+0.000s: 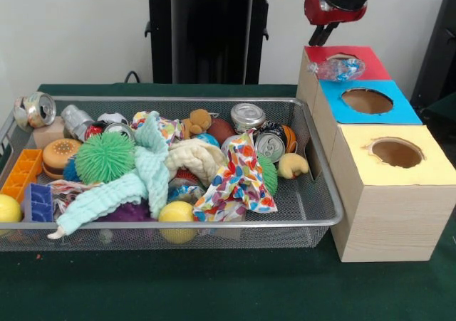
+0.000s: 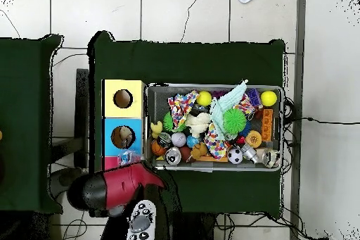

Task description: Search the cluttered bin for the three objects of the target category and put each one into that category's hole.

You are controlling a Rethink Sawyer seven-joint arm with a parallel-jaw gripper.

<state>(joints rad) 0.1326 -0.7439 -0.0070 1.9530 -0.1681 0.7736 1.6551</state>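
1. A crumpled plastic bottle [image 1: 336, 69] lies on the red box [image 1: 360, 55], over its hole.
2. My gripper [image 1: 322, 34] hangs just above that red box; it is clenched.
3. The bin [image 1: 313, 208] sits beside the boxes, full of clutter.

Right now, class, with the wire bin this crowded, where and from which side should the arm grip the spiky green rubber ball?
Grip the spiky green rubber ball across its middle, coming straight down from above. It sits on top of the pile with its upper half exposed, while a mint knitted cloth crowds one side, so a side approach looks blocked.
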